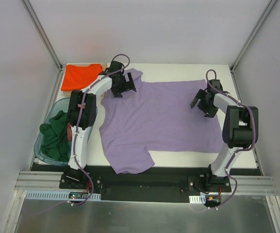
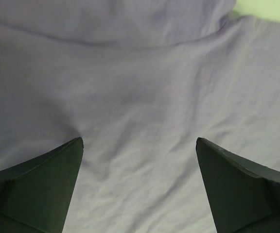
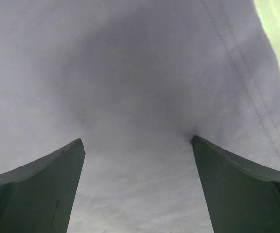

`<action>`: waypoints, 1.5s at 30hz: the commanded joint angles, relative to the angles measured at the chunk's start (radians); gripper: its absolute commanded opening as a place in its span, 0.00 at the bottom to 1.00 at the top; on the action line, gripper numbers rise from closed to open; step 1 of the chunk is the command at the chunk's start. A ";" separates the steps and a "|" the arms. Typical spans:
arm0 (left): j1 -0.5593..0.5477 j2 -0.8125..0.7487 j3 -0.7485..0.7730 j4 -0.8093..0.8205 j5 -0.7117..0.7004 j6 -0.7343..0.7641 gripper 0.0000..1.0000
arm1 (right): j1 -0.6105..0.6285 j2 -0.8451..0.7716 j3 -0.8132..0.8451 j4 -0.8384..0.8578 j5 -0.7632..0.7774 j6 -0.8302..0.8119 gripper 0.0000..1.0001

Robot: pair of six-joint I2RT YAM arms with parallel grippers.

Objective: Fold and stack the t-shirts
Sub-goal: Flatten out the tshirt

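A large lavender-purple t-shirt [image 1: 154, 121] lies spread flat over the middle of the table. My left gripper [image 1: 125, 87] is open, low over its far left part near a sleeve; the left wrist view shows both fingers wide apart just above wrinkled purple cloth [image 2: 140, 97]. My right gripper [image 1: 201, 103] is open over the shirt's far right edge; in the right wrist view its fingertips press on the cloth [image 3: 140, 87] beside a stitched hem. A folded orange t-shirt [image 1: 81, 76] lies at the far left corner. A crumpled dark green t-shirt [image 1: 55, 136] sits in the tub. The pink shirt barely shows.
A translucent teal tub [image 1: 42, 153] stands at the left table edge, partly behind my left arm. Metal frame posts and white walls enclose the table. A black rail runs along the near edge.
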 commanded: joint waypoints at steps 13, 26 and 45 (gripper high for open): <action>0.035 0.339 0.464 -0.053 0.173 -0.049 0.99 | -0.097 0.123 0.108 -0.083 -0.082 0.006 0.96; 0.042 0.128 0.404 -0.053 0.203 -0.023 0.99 | -0.093 -0.036 0.221 -0.207 -0.053 -0.126 0.96; -0.318 -1.171 -1.126 -0.086 -0.139 -0.253 0.96 | -0.090 -0.734 -0.519 -0.065 -0.031 -0.019 0.96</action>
